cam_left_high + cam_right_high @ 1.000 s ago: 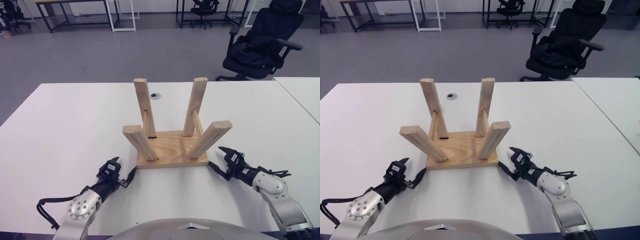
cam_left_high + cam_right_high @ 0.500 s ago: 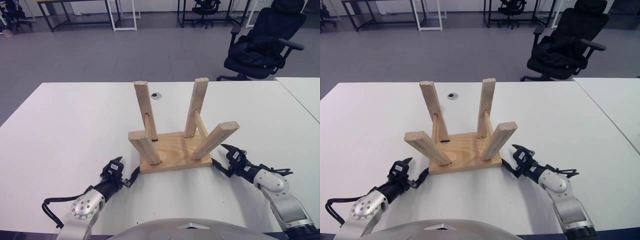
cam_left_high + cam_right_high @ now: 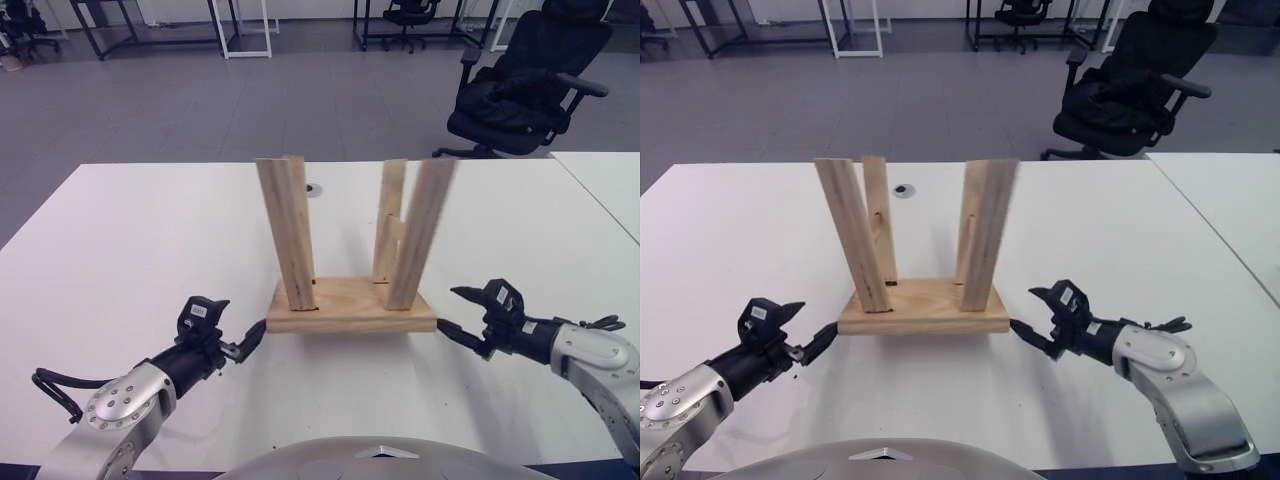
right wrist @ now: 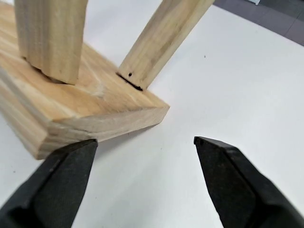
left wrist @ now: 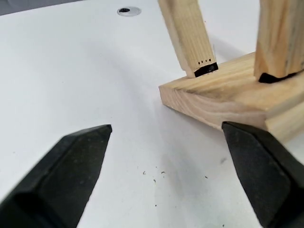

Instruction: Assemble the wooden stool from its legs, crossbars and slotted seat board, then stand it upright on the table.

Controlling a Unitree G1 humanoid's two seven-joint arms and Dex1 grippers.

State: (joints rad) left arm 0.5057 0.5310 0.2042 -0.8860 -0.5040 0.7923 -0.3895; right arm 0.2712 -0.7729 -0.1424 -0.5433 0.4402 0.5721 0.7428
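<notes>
Stool is upside down on the white table: seat board is tilted, near edge raised off the tabletop, 4 legs sticking up from it. L gripper sits low over the table just beside the board's left end, jaws spread wide, tips aimed at the board. Its lower fingertip is v close to the board's edge, can't tell if it touches. R gripper is the same deal at the board's right end: jaws spread wide, facing the board's corner. Wrist cams show dark gaps where legs go into the board. Cable grommet sits in the tabletop behind the board. Black office chair is well beyond the board, off to the right.
</notes>
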